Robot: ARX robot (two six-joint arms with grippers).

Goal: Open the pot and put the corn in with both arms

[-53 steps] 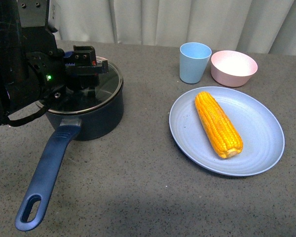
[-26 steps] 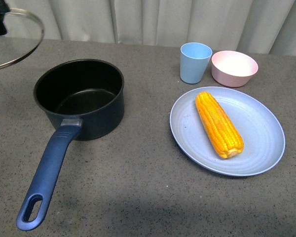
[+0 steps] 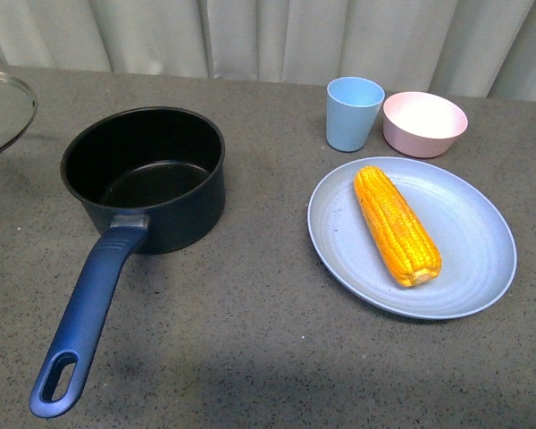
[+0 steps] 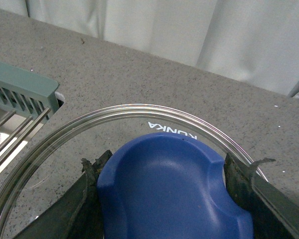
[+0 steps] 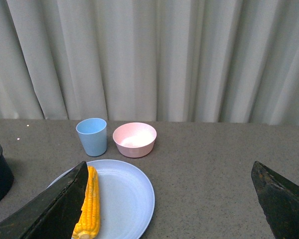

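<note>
On the desk [image 3: 268,357] we have the pot [image 3: 161,223] standing open and empty, so we judge the opening step done. Its glass lid [image 3: 2,112] is held off to the left, our left jaws gripping its blue knob [image 4: 169,189]. Next we need our right jaws, spread wide and empty, down over the corn [image 3: 396,225], a tapered yellow-orange cob lying on the blue plate [image 3: 482,268], well apart from the pot.

Worktop [image 3: 250,357]: dark grey, speckled, matt, evenly lit with soft shadows. A pleated off-white curtain [image 5: 154,55] hangs along its far edge, straight ahead of the right end effector [image 5: 169,214] and well apart from it. Near the left end effector [image 4: 169,196], ahead and off to one side, stands a grey-green slatted rack [image 4: 20,92] with metal rods.
</note>
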